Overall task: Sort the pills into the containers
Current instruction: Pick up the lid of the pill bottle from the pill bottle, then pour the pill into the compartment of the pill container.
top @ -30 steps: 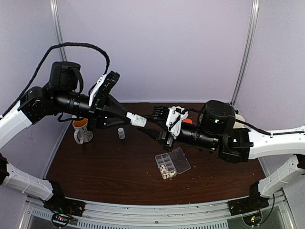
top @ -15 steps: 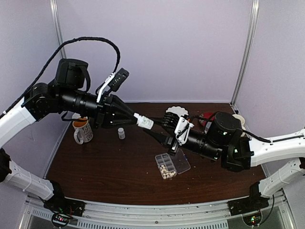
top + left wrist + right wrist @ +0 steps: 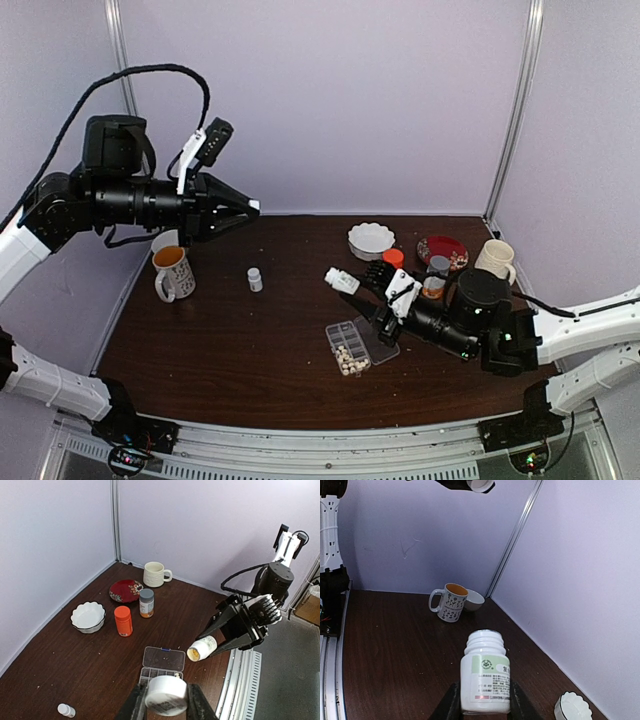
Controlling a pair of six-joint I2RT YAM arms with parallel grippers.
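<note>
Your left pincer (image 3: 247, 207) is closed on a white screw cap (image 3: 165, 695) and holds it high, well off to the left above the tabletop (image 3: 230, 345). That looks deliberate. Up there the cap is out of the pouring path and cannot drop among the cells.

Your right pincer (image 3: 484, 700) is clamped around the body of a small white pill bottle (image 3: 485, 672), which leaves the threaded neck bare. In the left wrist view the bottle is tipped almost onto its side, and something yellowish shows in its open mouth. I judge the tilt is meant to bring the contents toward the lip.

The bottle hangs near the far side of the organizer box (image 3: 340, 331), which sits low and central on the tabletop. Its clear lid (image 3: 381, 337) is folded flat open beside it, so every cell is reachable from above.

The pills (image 3: 349, 354) already sorted are cream pellets heaped in the near cells. The far cells look empty, though the view is too small to be sure. So you appear to be partway through, with a pour coming up.

The orange bottle (image 3: 123, 621) and the grey-capped bottle (image 3: 146, 603) stand close together by the far edge. Tip gently, since these small pellets could bounce over the low cell walls.
</note>
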